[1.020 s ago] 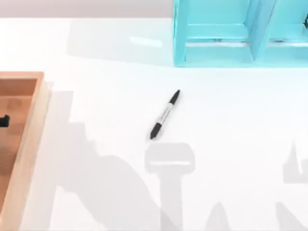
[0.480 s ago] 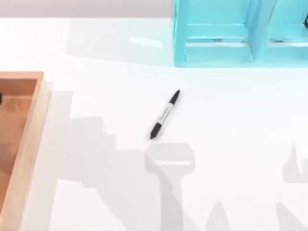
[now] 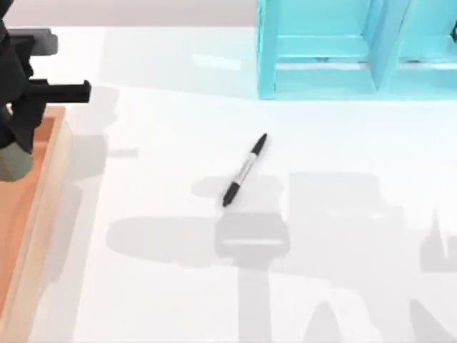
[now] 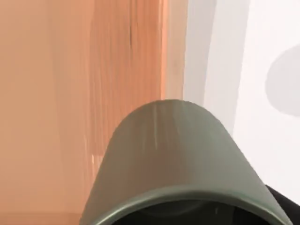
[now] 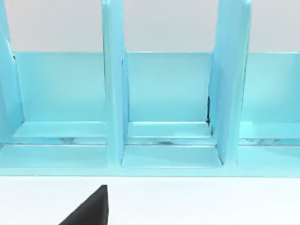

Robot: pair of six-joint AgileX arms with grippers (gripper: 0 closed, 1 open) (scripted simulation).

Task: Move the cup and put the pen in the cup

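Looking down from the top view, the left gripper [image 3: 11, 139] sits at the upper left edge of the frame, a black arm above the wooden tray [image 3: 50, 186], with the cup [image 3: 14, 161] hanging under it at the far left edge; it seems to hold the cup, though the fingers themselves are hidden, so how wide they stand cannot be told. The pen [image 3: 245, 170] lies flat on the white table [image 3: 357, 157] near the middle of the frame, slanting from lower left to upper right, black at both ends, well apart from the cup; its barrel print is too small to read. A turquoise rack [image 3: 321, 64] stands at the upper right. From the left wrist view, the cup [image 4: 178, 159] fills the lower middle, rim toward the camera, with the tray [image 4: 70, 93] behind it. From the right wrist view, the rack [image 5: 164, 108] spans the frame, and a black piece of the right gripper [image 5: 91, 208] shows at the lower left; its opening cannot be told.
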